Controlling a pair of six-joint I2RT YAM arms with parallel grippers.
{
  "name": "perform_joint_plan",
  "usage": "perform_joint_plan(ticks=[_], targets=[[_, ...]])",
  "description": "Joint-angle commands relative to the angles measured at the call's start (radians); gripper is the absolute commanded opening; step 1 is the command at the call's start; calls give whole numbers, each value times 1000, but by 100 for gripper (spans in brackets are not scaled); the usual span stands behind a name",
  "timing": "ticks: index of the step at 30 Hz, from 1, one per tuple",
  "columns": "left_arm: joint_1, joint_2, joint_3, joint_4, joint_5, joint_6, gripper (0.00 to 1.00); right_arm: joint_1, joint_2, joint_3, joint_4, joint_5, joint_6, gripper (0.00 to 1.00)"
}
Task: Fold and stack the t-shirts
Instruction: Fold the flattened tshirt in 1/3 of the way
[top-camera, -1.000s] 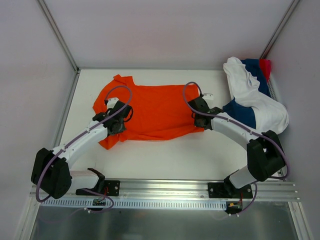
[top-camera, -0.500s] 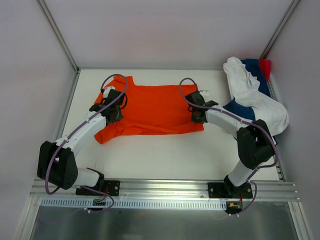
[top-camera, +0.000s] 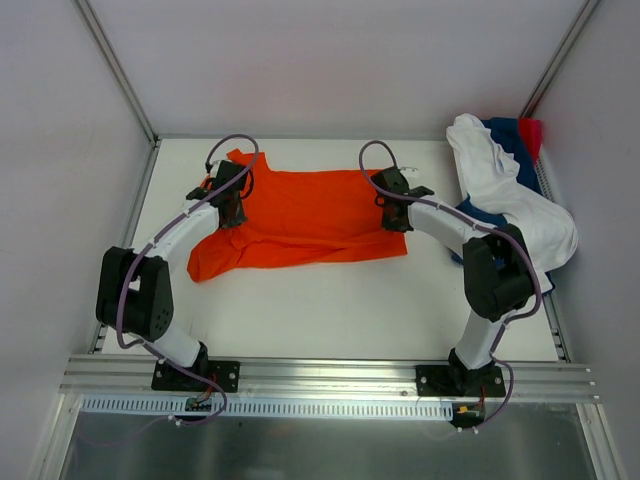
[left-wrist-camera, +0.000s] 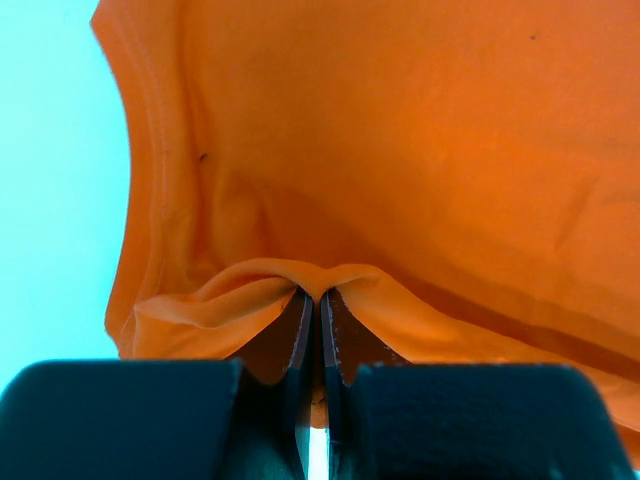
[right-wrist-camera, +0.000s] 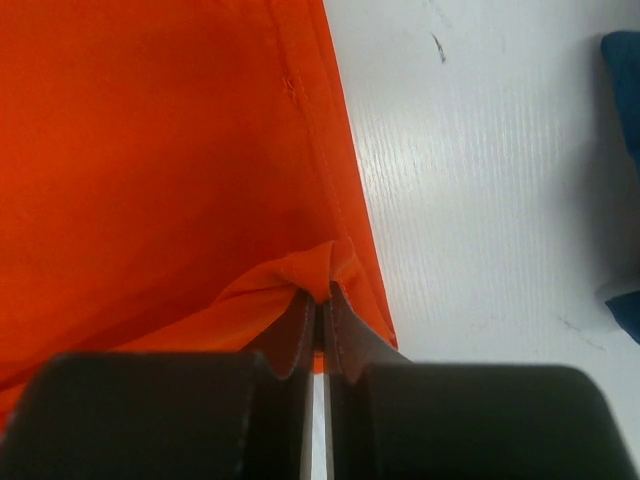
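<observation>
- The orange t-shirt lies spread flat across the far middle of the tabletop, between the two arms.
- The left end effector is closed, pinching a ridge of the shirt's cloth near its left edge.
- The right end effector is closed too, pinching cloth at the shirt's right hem, just beside bare tabletop.
- The white t-shirt, navy t-shirt and red-pink t-shirt lie heaped in the far right corner.

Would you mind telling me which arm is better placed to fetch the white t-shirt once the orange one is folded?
Probably the right arm: the right fingers, pinching the orange t-shirt's right edge, sit close to the white t-shirt; the left fingers grip the opposite edge, across the shirt.
</observation>
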Motion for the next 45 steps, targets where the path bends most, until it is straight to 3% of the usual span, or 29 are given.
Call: perform_joint_plan(ticks=[1,10,13,24,26,27,28,29,30,32,33,34,35,36,41,45], targets=[[8,35,59,42,28,54,0,-16,34,64,-26,1,-21,0],[11,173,135,103,40,118,0,-26,112,104,-26,-5,-22,1],[11,225,187,107,37,143,0,-34,123,109,-26,1,-21,11],[20,354,307,117,52,182,0,-66,172,141,-27,26,-22,17],[22,365,313,118,54,184,0,-71,183,150,-26,23,-22,29],[22,368,315,118,51,187,0,-72,186,158,-26,21,-22,67],[22,371,316,118,43,189,0,-72,186,163,-26,27,-22,80],[23,377,318,118,26,193,0,-72,188,166,-26,27,-21,99],[26,380,319,118,19,193,0,-74,189,176,-26,31,-22,100],[39,387,319,117,5,183,11,-72,195,192,-38,32,-22,99],[45,385,318,117,-4,173,26,-72,197,201,-44,35,-22,99],[51,387,313,117,-11,157,63,-72,200,222,-53,40,-24,100],[63,387,312,117,-14,150,88,-72,200,232,-65,43,-27,99],[68,387,310,117,-32,146,99,-72,198,238,-70,46,-30,99],[71,385,326,120,-155,133,99,-71,159,222,-78,63,-35,99],[71,342,359,117,-175,135,99,-65,100,183,-87,86,-30,100]])
